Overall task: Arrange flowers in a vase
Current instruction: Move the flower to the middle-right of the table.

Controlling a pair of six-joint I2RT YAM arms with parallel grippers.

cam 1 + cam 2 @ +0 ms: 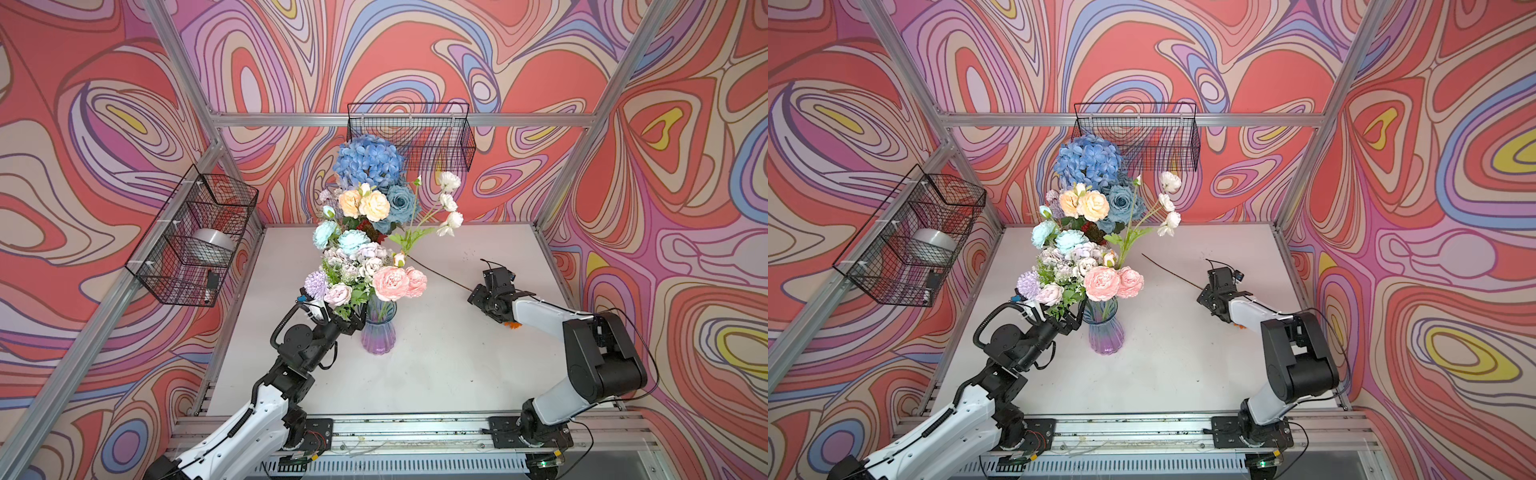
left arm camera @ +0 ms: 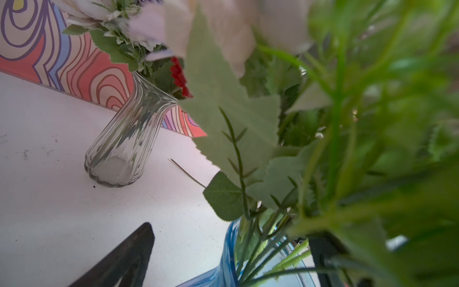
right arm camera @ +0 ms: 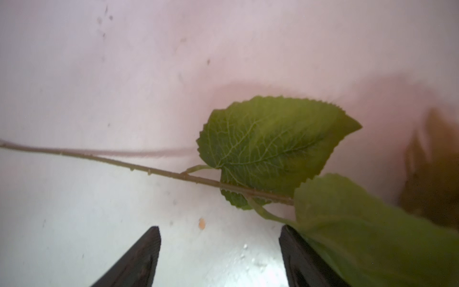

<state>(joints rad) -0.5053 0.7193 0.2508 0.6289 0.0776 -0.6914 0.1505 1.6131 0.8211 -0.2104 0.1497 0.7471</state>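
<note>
A ribbed blue-purple vase stands mid-table, packed with flowers: blue hydrangea, peach, aqua and pink roses, a lilac pompom. My left gripper is open at the vase's mouth, with the blue rim and green stems between its fingers. One loose flower lies on the table to the right, its thin stem bearing green leaves. My right gripper is open just short of that stem, nothing between its fingers. An orange bloom peeks from under the right arm.
A clear glass vase holding more flowers stands behind the blue one, hidden in both top views. Wire baskets hang on the back wall and the left wall, the latter holding a silver roll. Aluminium frame posts border the table.
</note>
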